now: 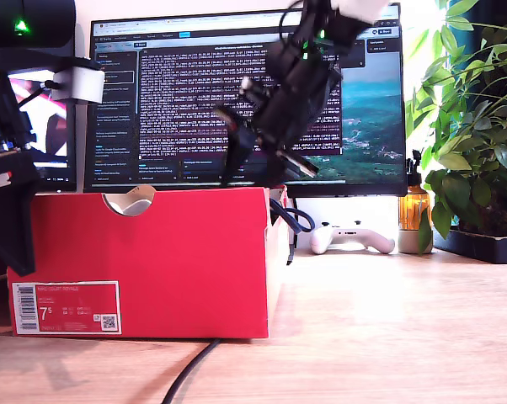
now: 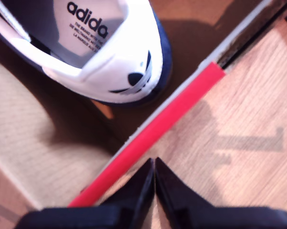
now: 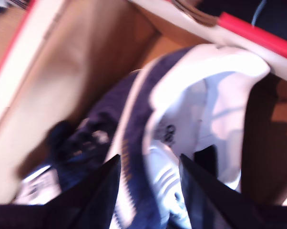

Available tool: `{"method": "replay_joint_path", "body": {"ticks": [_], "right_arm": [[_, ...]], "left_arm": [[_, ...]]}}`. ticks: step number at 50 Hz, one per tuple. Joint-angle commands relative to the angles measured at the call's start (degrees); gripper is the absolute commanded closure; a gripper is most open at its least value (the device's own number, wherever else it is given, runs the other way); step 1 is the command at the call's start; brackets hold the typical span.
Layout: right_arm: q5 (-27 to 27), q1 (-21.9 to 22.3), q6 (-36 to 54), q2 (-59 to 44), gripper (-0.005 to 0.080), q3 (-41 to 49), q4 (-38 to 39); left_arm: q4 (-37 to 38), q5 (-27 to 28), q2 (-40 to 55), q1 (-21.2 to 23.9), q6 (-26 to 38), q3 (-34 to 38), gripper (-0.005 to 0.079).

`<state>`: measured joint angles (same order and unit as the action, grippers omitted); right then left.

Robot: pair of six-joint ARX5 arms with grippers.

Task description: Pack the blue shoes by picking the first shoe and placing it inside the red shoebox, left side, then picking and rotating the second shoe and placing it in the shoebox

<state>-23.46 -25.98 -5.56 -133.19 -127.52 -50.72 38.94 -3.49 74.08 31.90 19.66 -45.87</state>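
The red shoebox (image 1: pixel 152 252) stands on the wooden table with its 7.5 label facing the exterior camera. My first gripper (image 2: pixel 154 162) is shut and empty, hovering over the shoebox's red rim (image 2: pixel 181 105). A blue shoe's white heel and lining (image 2: pixel 119 47) lie just inside that rim. My second gripper (image 3: pixel 149 157) is open over the box interior, with the side of a blue shoe (image 3: pixel 134 119) between its fingers; this view is blurred. In the exterior view one black arm (image 1: pixel 279 101) hangs over the box's right end and another (image 1: pixel 9 210) stands at its left end.
A monitor (image 1: pixel 237 93) stands behind the box. To the exterior view's right lie a white game controller (image 1: pixel 354 238), an amber bottle (image 1: pixel 413 210) and a potted plant (image 1: pixel 472 126). A black cable (image 1: pixel 194 370) runs from the box toward the front edge.
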Motion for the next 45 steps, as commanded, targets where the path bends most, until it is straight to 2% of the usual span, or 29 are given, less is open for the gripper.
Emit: {"method": "replay_joint_path", "body": {"ticks": [1,9,20,22,24,29,38,45], "right_arm": [[-0.02,-0.22,1.11,0.59,0.0394,-0.24,1.22],[-0.28,-0.28,2.62,-0.11,0.0394,-0.24,0.81],[-3.45,-1.44,4.33,-3.76,0.0404,-0.22,-3.28],[-3.74,-1.73,4.37,-3.96,0.0435,-0.22,-3.45],[-3.67,-1.88,4.66,-3.96,0.0503,-0.22,-3.37],[-3.67,-2.8,6.14,-3.91,0.0759,-0.59,-1.99],[-2.25,-3.54,4.35,-3.89,0.0765,-3.08,-3.3],[6.12,-4.96,4.07,-3.89,0.0765,-6.91,-8.83]], "left_arm": [[-0.13,0.09,0.52,0.24,-0.37,0.02,0.0759],[0.02,0.09,0.52,0.24,-0.37,0.02,0.0759],[0.13,0.09,0.52,0.24,-0.37,0.02,0.0759],[0.15,0.09,0.52,0.24,-0.37,0.02,0.0759],[0.15,0.09,0.52,0.24,-0.37,0.02,0.0759],[0.11,0.09,0.52,0.24,-0.37,0.02,0.0759],[0.11,0.09,0.52,0.24,-0.37,0.02,0.0759],[0.04,0.09,0.52,0.24,-0.37,0.02,0.0759]]}}
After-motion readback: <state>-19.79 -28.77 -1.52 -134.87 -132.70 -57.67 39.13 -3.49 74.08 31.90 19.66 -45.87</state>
